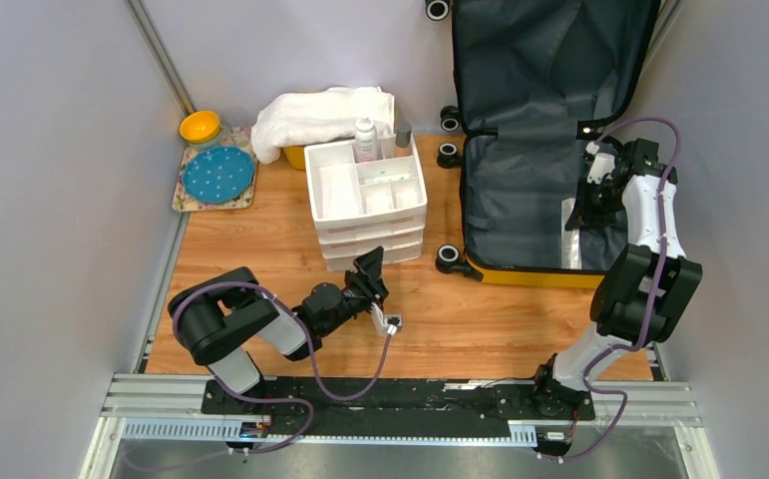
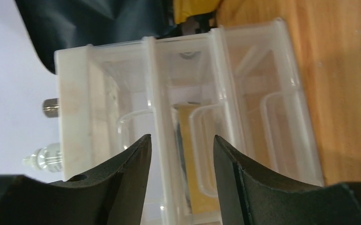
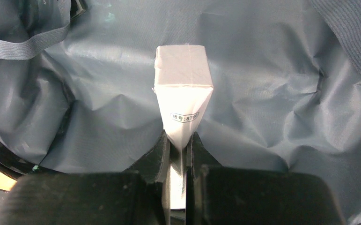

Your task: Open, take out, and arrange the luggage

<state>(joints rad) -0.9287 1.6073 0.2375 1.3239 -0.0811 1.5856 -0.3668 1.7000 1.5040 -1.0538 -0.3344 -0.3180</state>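
Right gripper [image 3: 178, 140] pinching a white packet [image 3: 183, 79] inside the open luggage [image 1: 520, 200]; left gripper [image 2: 180, 143] parted before the organiser [image 2: 258, 70]; unpacking seemingly nearly done, arranging remains.

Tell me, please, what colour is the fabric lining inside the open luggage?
The lining is dark grey; the right wrist view shows it best.

At right rear of the worktop [image 1: 460, 319], the luggage [image 1: 515, 200], open, lid spread behind the base. In the base, the right gripper [image 1: 579, 215] and a packet [image 1: 571, 247]. Left of the luggage, a drawer organiser [image 1: 365, 200], bottle [image 1: 365, 140] in its top tray, left gripper [image 1: 370, 267] just before it, towel [image 1: 320, 115] behind. Far left, bowl [image 1: 200, 127] behind plate [image 1: 217, 175].
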